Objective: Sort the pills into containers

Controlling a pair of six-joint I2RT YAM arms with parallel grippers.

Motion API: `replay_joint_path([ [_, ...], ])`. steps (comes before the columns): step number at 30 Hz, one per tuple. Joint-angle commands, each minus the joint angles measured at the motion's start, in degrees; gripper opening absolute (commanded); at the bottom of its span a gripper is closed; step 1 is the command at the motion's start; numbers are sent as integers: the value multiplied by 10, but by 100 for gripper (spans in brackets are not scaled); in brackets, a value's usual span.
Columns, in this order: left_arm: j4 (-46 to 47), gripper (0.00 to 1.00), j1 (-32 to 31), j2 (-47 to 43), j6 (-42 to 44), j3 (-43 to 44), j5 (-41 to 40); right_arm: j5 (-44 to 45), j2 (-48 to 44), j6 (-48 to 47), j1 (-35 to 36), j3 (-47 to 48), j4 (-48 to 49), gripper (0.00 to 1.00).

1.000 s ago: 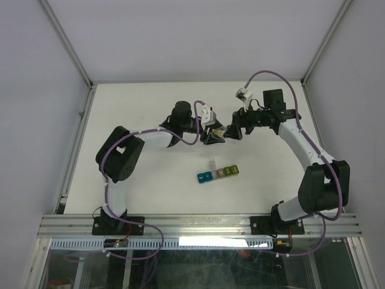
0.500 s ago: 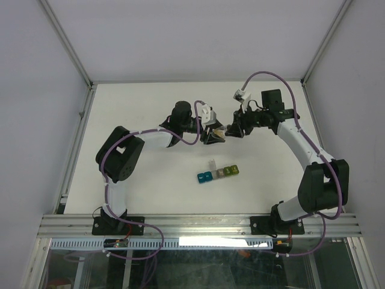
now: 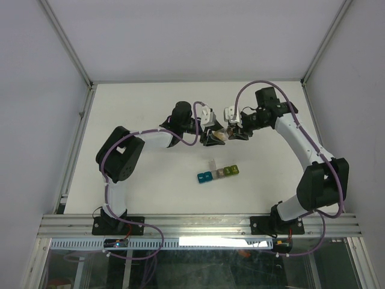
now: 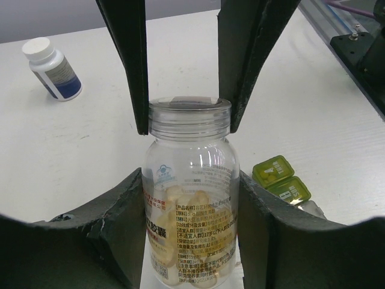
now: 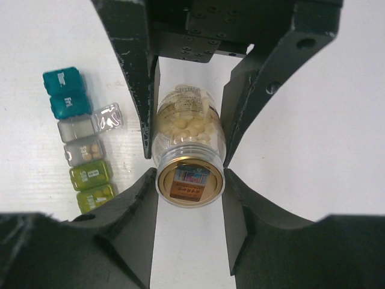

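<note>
Pale grey walls [image 3: 180,36], white table [image 3: 150,102], aluminium rail [image 3: 198,224] along near edge

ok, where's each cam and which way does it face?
Top external: above and behind, looking down at table; left arm, right arm show.
Left wrist: on left arm, facing pill bottle side-on; left hand frames it.
Right wrist: on right arm, facing its cap; right hand frames it.
Both wrists share bottle and organiser.

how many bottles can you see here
2. A clear pill bottle gripped between the left hand and right hand; a white-capped bottle on the table beyond it, seen only from the left wrist. Others may be hidden.
</note>
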Motion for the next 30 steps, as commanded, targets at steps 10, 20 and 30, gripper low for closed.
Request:
replay_joint_path([
  [10, 22, 0, 4, -29, 6, -1, -17, -85, -18, -5, 5, 5, -37, 74],
  [20, 23, 0, 3, -29, 6, -1, -19, -252, -110, 202, -97, -70, 94, 99],
  [30, 24, 0, 4, -29, 6, -2, -20, -223, -117, 509, -126, -146, 315, 90],
])
